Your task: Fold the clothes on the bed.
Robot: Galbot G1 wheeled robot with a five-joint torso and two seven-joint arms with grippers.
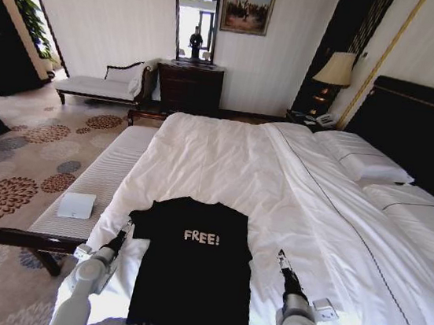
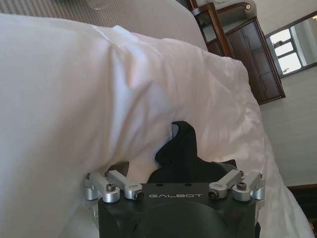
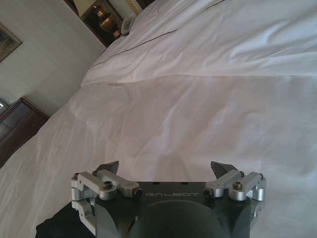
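Observation:
The clothes are one black T-shirt (image 1: 192, 266) with pale "FREE!" lettering, lying flat near the foot of the bed (image 1: 225, 163), collar toward the dresser. My left gripper (image 1: 123, 232) is at the shirt's left sleeve. In the left wrist view that gripper (image 2: 174, 166) is open, with the black sleeve (image 2: 181, 146) bunched between its spread fingers. My right gripper (image 1: 283, 259) hovers over the white duvet just to the right of the shirt, apart from it. It (image 3: 165, 168) is open with nothing between its fingers, and a corner of the shirt (image 3: 54, 228) shows beside it.
A grey-striped bench (image 1: 100, 176) runs along the bed's left side with a white flat item (image 1: 76, 205) on it. Pillows (image 1: 364, 161) and a dark headboard (image 1: 419, 132) are at the right. A dresser (image 1: 188, 88), a chaise (image 1: 100, 85) and a lamp (image 1: 337, 69) stand by the far wall.

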